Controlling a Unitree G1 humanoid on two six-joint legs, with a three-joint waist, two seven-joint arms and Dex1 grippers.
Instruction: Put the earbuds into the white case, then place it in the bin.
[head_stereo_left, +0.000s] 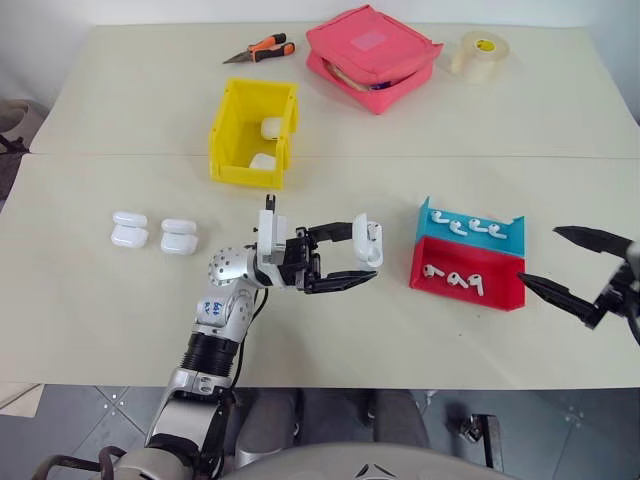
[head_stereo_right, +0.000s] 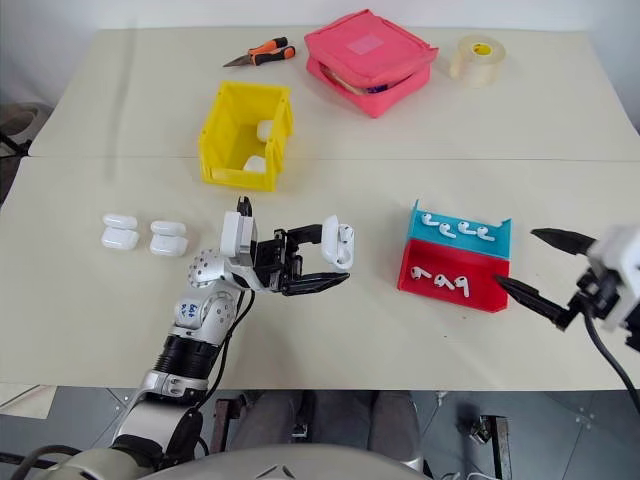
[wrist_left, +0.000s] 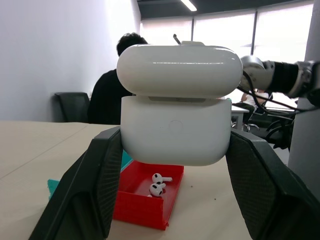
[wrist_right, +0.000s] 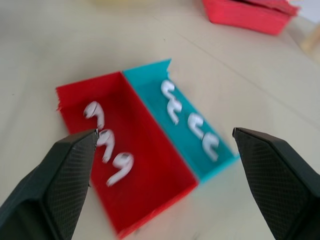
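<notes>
The left gripper (head_stereo_left: 358, 263) clamps the glossy white plastic case (head_stereo_left: 367, 243), lid up — hold it level. The right gripper (head_stereo_left: 560, 265), spread wide at three o'clock of the red-and-blue tray (head_stereo_left: 466, 288), should pinch one tiny white earbud (head_stereo_left: 474, 285) by its stem.

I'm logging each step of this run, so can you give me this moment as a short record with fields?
left gripper: shut on the white case, lid open
right gripper: open, empty, beside the tray
earbuds: three in red half, four in blue half
bin: yellow, holds two cases
spare cases: two, on the table
</notes>
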